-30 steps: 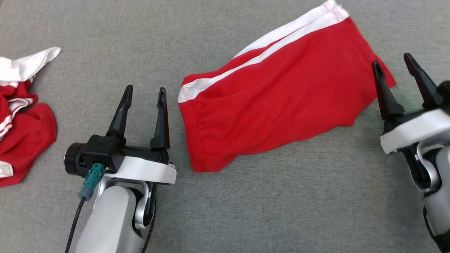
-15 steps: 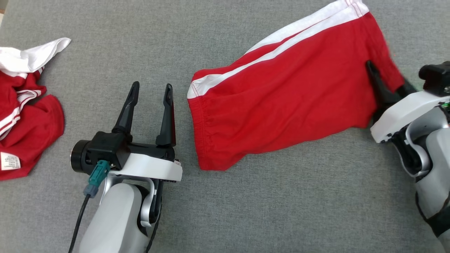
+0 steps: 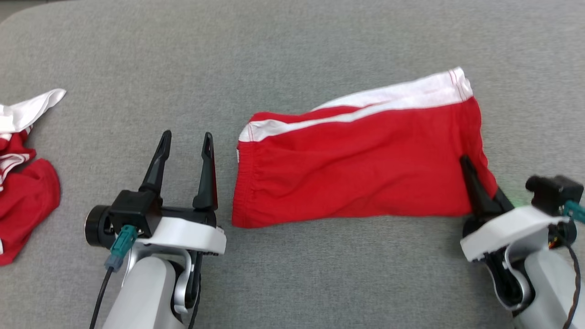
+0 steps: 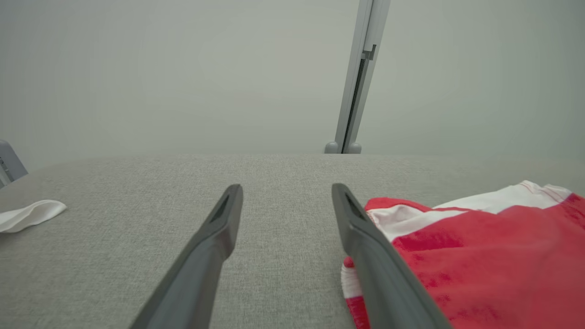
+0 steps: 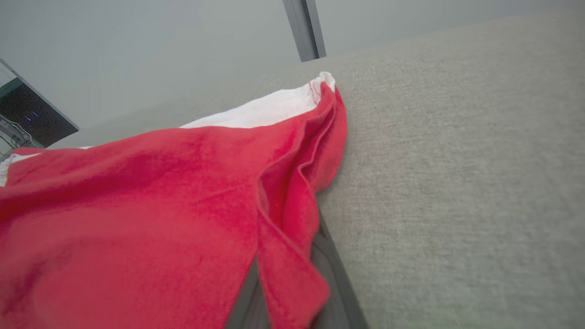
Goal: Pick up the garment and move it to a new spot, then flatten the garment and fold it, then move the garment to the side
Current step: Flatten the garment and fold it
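Note:
The garment (image 3: 356, 169), red shorts with white side stripes, lies flat on the grey table (image 3: 292, 59), waistband to the left. My right gripper (image 3: 477, 172) is shut on its lower right corner. In the right wrist view the red cloth (image 5: 160, 205) drapes over the grey fingers (image 5: 332, 274), pinched between them. My left gripper (image 3: 187, 135) stands open just left of the waistband, apart from it and holding nothing. In the left wrist view the left gripper (image 4: 287, 187) has bare table between its fingers, and the garment (image 4: 480, 256) lies beside the right finger.
Another red and white garment (image 3: 23, 192) lies crumpled at the table's left edge, its white part (image 4: 27, 214) in the left wrist view. A pale upright post (image 4: 361, 73) stands beyond the table's far edge.
My right gripper has shut on the garment's right corner and drawn it toward me, so the shorts now lie nearly level instead of slanted. The head camera has shifted. The left gripper stays open.

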Motion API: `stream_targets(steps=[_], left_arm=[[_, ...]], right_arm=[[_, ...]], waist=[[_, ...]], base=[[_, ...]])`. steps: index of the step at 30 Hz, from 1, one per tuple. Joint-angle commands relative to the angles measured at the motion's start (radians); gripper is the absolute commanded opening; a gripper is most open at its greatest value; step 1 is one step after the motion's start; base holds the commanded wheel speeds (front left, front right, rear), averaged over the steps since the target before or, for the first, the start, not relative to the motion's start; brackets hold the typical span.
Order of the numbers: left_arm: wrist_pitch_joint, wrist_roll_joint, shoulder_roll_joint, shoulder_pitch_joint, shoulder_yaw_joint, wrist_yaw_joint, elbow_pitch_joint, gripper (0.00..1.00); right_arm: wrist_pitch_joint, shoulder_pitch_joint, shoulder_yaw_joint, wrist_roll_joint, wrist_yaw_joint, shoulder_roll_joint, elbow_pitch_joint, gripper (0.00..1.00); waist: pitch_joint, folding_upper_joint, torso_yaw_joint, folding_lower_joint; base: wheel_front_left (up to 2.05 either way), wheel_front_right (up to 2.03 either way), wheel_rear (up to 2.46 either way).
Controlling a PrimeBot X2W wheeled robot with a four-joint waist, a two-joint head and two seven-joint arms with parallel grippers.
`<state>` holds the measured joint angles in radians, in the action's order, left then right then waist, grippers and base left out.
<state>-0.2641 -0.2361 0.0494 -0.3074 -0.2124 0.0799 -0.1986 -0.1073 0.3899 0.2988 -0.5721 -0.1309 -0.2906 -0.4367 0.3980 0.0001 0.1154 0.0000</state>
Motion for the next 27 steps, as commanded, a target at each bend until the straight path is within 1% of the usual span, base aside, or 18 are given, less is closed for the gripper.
stream_targets(steps=[1,7,12,17,20,23,27], left_arm=[[0.0,0.007,0.004,0.017,0.008,-0.006,-0.005,1.0],[0.0,0.007,0.003,0.057,0.015,-0.015,-0.023,1.0],[0.0,0.006,0.003,0.065,0.014,-0.02,-0.025,1.0],[0.0,-0.001,0.003,0.07,0.016,-0.023,-0.032,1.0],[0.0,0.001,0.003,0.067,0.018,-0.023,-0.034,1.0],[0.0,0.004,0.003,0.062,0.021,-0.025,-0.037,1.0],[0.0,0.018,0.003,0.058,0.024,-0.013,-0.032,1.0]], right_arm=[[-0.006,-0.062,-0.015,-0.01,0.0,0.011,-0.015,0.0],[-0.023,-0.178,-0.1,-0.004,0.0,0.061,0.01,0.0],[-0.009,-0.205,-0.14,0.015,0.0,0.076,0.029,0.0],[0.008,-0.197,-0.155,0.031,0.0,0.086,0.042,0.0],[0.011,-0.177,-0.148,0.045,0.0,0.087,0.062,0.0],[0.019,-0.151,-0.124,0.067,0.0,0.085,0.117,0.0],[0.06,-0.111,-0.05,0.105,0.0,0.098,0.225,0.0]], waist=[[-0.034,-0.0001,-0.033,0.0],[-0.072,-0.0001,-0.058,0.0],[-0.082,-0.0001,-0.065,0.0],[-0.083,-0.0001,-0.073,0.0],[-0.083,-0.0001,-0.075,0.0],[-0.087,-0.0001,-0.074,0.0],[-0.096,-0.0001,-0.065,0.0]], base=[[0.0,0.0,0.0],[0.0,0.0,0.0],[0.0,0.0,0.0],[0.0,0.0,0.0],[0.0,0.0,0.0],[0.0,0.0,0.0],[0.0,0.0,0.0]])
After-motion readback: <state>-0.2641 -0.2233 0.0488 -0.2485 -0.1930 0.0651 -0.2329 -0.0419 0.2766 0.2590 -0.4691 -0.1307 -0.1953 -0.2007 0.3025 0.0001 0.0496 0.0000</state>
